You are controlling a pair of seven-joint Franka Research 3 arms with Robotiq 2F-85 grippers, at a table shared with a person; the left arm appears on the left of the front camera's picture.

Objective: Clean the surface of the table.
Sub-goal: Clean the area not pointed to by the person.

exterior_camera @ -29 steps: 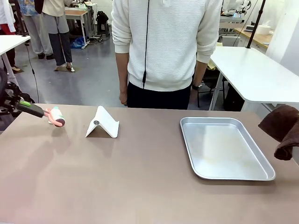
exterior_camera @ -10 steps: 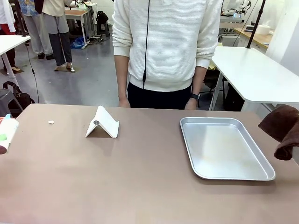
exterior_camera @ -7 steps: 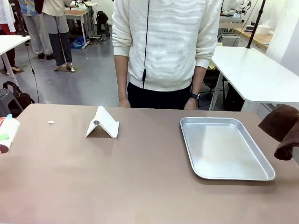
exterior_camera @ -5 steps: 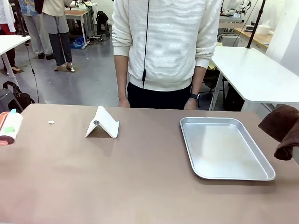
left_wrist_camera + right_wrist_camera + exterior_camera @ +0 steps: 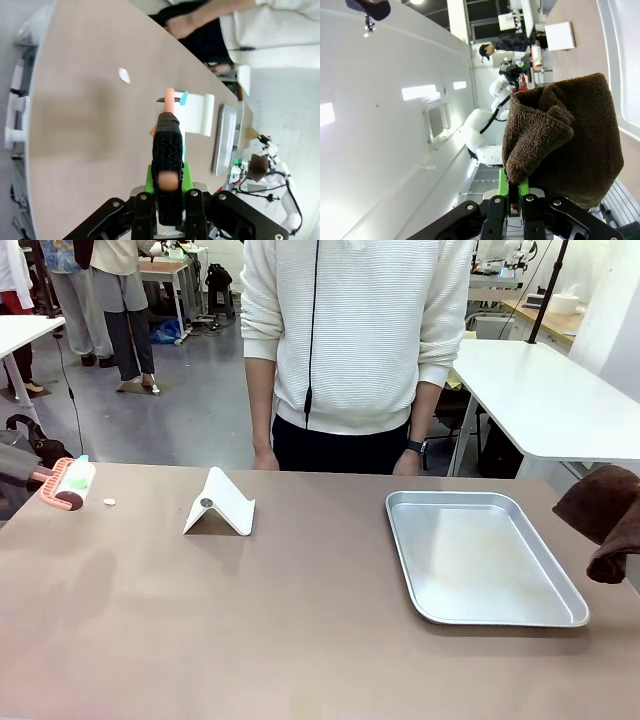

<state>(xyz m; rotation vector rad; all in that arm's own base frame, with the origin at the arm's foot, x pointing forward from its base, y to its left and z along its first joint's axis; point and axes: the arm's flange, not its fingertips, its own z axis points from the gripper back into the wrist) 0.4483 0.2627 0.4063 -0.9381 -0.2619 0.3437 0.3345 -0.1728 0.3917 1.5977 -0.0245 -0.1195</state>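
Observation:
The taupe-brown table [image 5: 300, 630] has a small white scrap [image 5: 109, 502] near its far left edge. Just left of that scrap hovers a lint roller [image 5: 72, 483] with a pink frame and white roll. In the left wrist view my left gripper [image 5: 169, 189] is shut on the roller's black handle [image 5: 167, 150], with the scrap [image 5: 124, 76] ahead on the table [image 5: 90, 125]. A brown cloth [image 5: 605, 518] hangs at the table's right edge. My right gripper [image 5: 514, 194] is shut on this cloth [image 5: 565, 140], which droops in folds over the fingers.
A white folded stand [image 5: 220, 503] sits left of centre at the back. A shallow silver tray [image 5: 480, 560] lies on the right half. A person in a white sweater [image 5: 355, 330] stands at the far edge with hands down. A white-topped table [image 5: 545, 390] stands beyond, at right.
The lint roller has come in from the picture's left edge, moving right and toward the far side until it is next to the white scrap. The cloth and the person have stayed put.

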